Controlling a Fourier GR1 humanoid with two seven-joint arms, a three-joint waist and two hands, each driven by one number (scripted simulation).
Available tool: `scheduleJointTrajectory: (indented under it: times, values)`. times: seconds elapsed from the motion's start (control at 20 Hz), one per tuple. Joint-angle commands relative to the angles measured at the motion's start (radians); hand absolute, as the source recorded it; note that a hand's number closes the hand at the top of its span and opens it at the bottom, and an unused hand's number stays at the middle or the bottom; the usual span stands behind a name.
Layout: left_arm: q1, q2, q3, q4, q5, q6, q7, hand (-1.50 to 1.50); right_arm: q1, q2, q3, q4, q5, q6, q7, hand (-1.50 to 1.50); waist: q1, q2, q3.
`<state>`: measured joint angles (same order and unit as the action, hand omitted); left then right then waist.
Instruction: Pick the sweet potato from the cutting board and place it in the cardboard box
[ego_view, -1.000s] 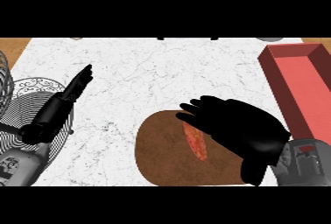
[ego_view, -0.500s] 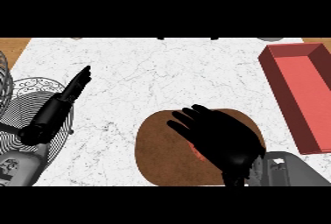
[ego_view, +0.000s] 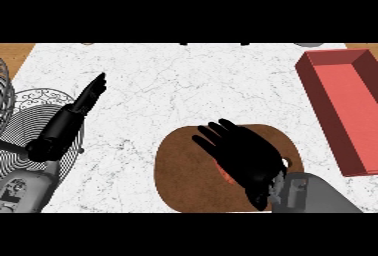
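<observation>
Right hand (ego_view: 242, 156) low over round brown cutting board (ego_view: 177, 172), palm down, black fingers (ego_view: 210, 131) stretched toward upper left and only slightly spread, covering most of board's middle. Sweet potato (ego_view: 224, 172) almost wholly hidden beneath palm: just a thin orange-red sliver showing at hand's lower left edge, still on board; whether fingers wrap it, cannot tell from this angle. Grey right forearm (ego_view: 314, 192) entering from lower right corner. Board lying on white marbled counter (ego_view: 184, 85), near lower edge, its right rim close to but apart from cardboard box (ego_view: 347, 107), reddish, long and open-topped, running along right side from upper edge down to about level of board's middle. Left hand (ego_view: 90, 94) well apart at left, fingers straight and together, pointing up and slightly right, resting, holding nothing. Left forearm (ego_view: 29, 182) crossing over a round plate with black-and-white concentric lines (ego_view: 33, 107) at counter's left edge. Strip of wooden surface (ego_view: 15, 52) at upper left corner beyond counter.
</observation>
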<state>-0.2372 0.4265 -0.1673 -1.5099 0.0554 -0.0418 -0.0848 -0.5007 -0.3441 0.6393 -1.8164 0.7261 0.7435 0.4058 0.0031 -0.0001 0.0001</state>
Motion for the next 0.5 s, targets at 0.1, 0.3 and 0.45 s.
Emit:
scheduleJointTrajectory:
  times: [0.1, 0.3, 0.45]
  values:
    - [-0.018, -0.044, 0.037, 0.058, -0.049, -0.045, -0.041, 0.00, 0.050, 0.008, -0.021, 0.017, 0.116, -0.004, -0.061, -1.50, -0.004, 0.000, 0.000]
    - [0.003, -0.063, 0.042, -0.045, -0.048, -0.055, 0.048, 0.00, 0.020, 0.056, -0.024, 0.155, 0.178, -0.051, -0.134, -1.50, 0.001, 0.000, 0.000]
    - [-0.009, -0.027, 0.101, 0.009, -0.053, -0.091, -0.011, 0.00, 0.077, 0.089, 0.017, 0.186, 0.214, -0.102, -0.162, -1.50, 0.000, 0.001, 0.000]
